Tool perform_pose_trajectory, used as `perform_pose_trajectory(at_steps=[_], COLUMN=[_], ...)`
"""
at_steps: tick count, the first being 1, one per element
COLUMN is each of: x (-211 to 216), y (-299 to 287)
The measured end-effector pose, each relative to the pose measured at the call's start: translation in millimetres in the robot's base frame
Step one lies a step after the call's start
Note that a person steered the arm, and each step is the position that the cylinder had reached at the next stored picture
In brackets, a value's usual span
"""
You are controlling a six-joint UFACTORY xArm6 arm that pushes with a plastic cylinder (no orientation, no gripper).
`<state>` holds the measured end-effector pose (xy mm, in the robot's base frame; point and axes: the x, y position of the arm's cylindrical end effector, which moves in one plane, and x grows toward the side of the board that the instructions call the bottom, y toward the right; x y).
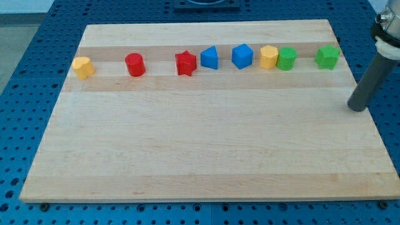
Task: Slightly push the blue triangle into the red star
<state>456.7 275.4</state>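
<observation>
The blue triangle [210,58] sits in the row of blocks near the view's top. The red star [185,63] lies just to its left, with a thin gap or light touch between them; I cannot tell which. My tip [357,107] rests on the board near the right edge, far to the right of both blocks and below the row.
The same row on the wooden board [206,156] holds a yellow block [83,67], a red cylinder [135,64], a blue cube [242,55], a yellow block [269,57] touching a green cylinder [287,59], and a green star [327,57].
</observation>
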Motion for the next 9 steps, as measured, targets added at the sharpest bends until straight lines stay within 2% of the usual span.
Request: perform_pose_trajectory(at_steps=[7, 9], x=[13.8, 13.8], y=[-3.2, -101.2])
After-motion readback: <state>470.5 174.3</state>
